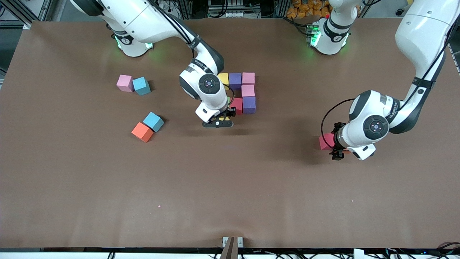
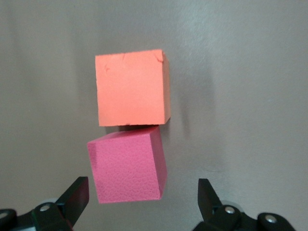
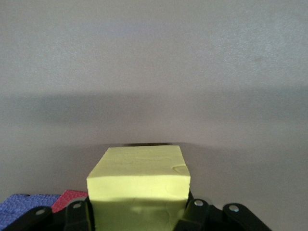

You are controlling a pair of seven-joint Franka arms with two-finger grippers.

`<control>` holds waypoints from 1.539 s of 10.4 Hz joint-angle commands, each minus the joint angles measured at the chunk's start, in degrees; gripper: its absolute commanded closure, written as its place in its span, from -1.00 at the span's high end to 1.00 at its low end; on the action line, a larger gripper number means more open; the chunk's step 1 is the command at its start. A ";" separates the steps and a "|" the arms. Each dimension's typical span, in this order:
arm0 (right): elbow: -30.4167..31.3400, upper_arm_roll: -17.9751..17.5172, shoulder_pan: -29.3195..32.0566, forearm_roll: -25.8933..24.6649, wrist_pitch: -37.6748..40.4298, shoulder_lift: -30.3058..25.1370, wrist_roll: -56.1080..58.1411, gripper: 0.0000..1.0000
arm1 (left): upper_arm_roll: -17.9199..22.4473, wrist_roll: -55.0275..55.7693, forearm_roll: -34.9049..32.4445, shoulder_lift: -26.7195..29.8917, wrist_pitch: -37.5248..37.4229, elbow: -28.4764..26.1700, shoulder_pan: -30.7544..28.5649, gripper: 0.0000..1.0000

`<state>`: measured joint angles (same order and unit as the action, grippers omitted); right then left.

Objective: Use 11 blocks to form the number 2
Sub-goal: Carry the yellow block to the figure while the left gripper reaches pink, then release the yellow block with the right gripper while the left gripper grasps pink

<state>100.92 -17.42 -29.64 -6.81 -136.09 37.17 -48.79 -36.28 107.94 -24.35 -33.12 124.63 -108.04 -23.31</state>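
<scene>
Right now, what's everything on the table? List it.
Partial number 2: yellow, purple, pink row; pink, then red and purple nearer the front camera; mid-table.
Yellow block: one, held by the right gripper beside the red cube.
Pink block and light-blue cube: touching, toward the right arm's end.
Orange block and light-blue cube: touching, nearer the front camera than that pair.
Orange block and red block: touching, under the left gripper.
Right gripper: shut on the yellow block.
Left gripper: open, above the red block.

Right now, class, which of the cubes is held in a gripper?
The yellow cube clamped in the right gripper beside the partly built digit; every other cube sits on the table.
</scene>
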 commanded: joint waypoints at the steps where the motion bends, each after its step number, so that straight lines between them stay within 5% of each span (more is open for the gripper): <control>1: -1.52 0.46 -0.77 -0.40 -0.14 1.23 -1.13 -0.19 | -0.37 0.43 -1.23 -0.10 1.58 -1.30 -0.68 1.00; 16: -1.52 0.46 -1.30 -0.40 -0.14 2.29 -1.13 -0.08 | -0.28 0.34 -3.34 -2.83 1.67 -1.65 -1.56 1.00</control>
<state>100.86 -17.42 -30.03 -6.92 -136.44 38.17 -48.81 -36.13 107.93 -25.89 -35.86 125.55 -109.26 -24.23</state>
